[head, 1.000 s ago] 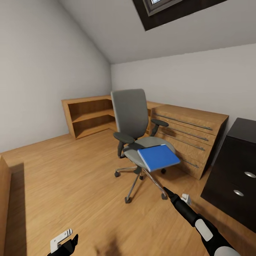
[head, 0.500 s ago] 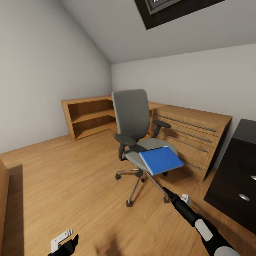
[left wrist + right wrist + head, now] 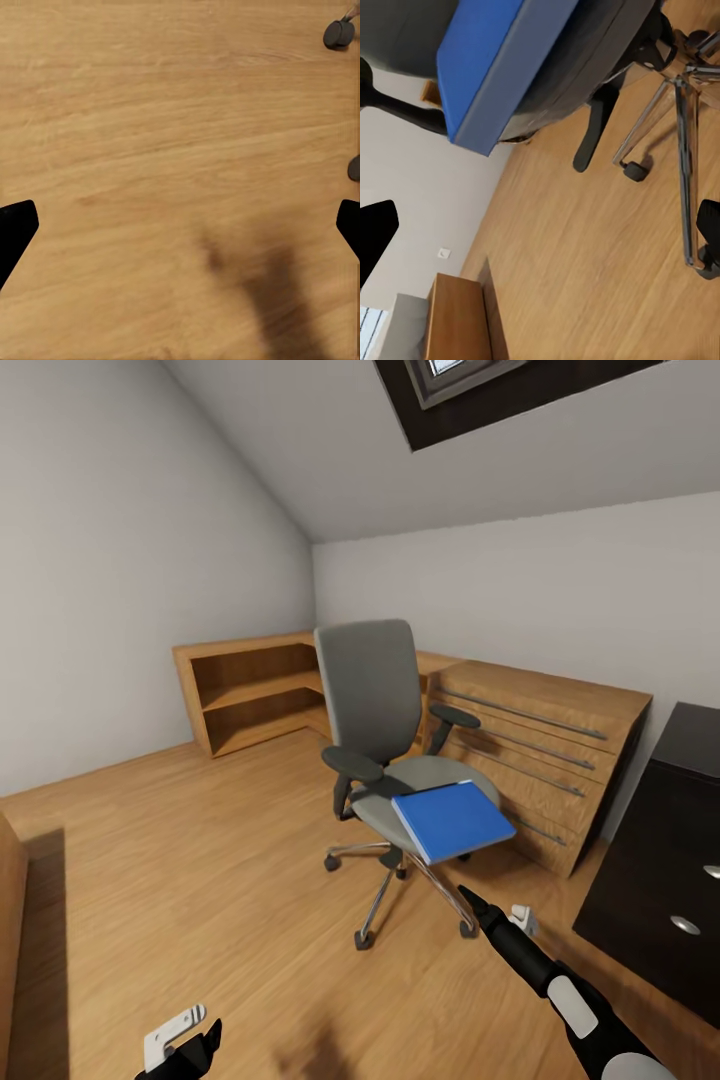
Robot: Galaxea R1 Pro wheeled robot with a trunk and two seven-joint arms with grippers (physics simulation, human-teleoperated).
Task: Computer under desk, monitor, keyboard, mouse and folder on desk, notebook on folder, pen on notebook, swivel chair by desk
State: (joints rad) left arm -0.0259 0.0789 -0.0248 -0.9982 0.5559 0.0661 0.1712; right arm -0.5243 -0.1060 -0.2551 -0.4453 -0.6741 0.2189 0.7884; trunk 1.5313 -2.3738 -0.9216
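**Facing the swivel chair, folder on its seat**

Scanning from the left of the head view, we start with our left gripper (image 3: 180, 1040) low over the wooden floor (image 3: 200, 880). Its wrist camera looks straight down at bare boards, with two dark fingertips (image 3: 16, 229) at opposite edges of the picture, so the jaws stand wide apart with nothing between them. Two chair casters (image 3: 338, 34) peek in at one side of that view.

Moving along, we pass the low wooden shelving (image 3: 250, 695) against the far wall, tucked into the corner under the sloping ceiling.

Now the centre: the swivel chair (image 3: 375, 690) stands on the open floor, its back toward the shelving, its chrome star base (image 3: 400, 870) spread beneath. The folder (image 3: 452, 821) lies on the front of the seat, bright blue, its front edge and near corner jutting past the seat's rim. From our right wrist camera, the folder (image 3: 484, 64) shows from the side, overhanging the seat.

Our right gripper (image 3: 495, 913) reaches out near the chair's base, below the folder and apart from it. Its fingertips (image 3: 375, 236) sit at opposite edges of the wrist picture, jaws spread, empty.

Behind the chair runs a wooden drawer unit (image 3: 540, 750), and at the far right stands the desk (image 3: 660, 860), black drawers with round silver knobs.
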